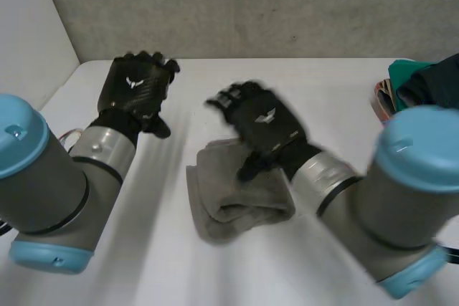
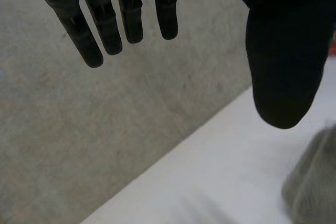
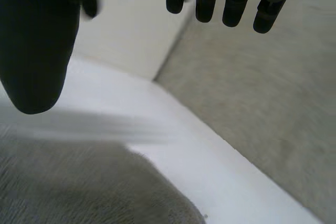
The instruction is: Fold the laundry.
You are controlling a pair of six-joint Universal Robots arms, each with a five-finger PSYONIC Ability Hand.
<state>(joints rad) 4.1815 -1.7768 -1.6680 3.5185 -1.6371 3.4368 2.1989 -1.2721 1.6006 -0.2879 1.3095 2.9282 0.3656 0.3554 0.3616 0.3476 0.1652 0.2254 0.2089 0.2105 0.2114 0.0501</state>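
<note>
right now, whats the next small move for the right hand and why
Probably lower the right hand onto the grey towel and pinch its far edge. That hand is over the towel with fingers straight, holding nothing, and the towel lies folded in a rough square on the table. The left hand is off to the side, also open, so less well placed.

My left hand (image 1: pixel 136 92) and right hand (image 1: pixel 264 123) are black, each back bearing a white emblem; my left arm (image 1: pixel 50 191) and right arm (image 1: pixel 401 213) are grey, capped light blue.
</note>
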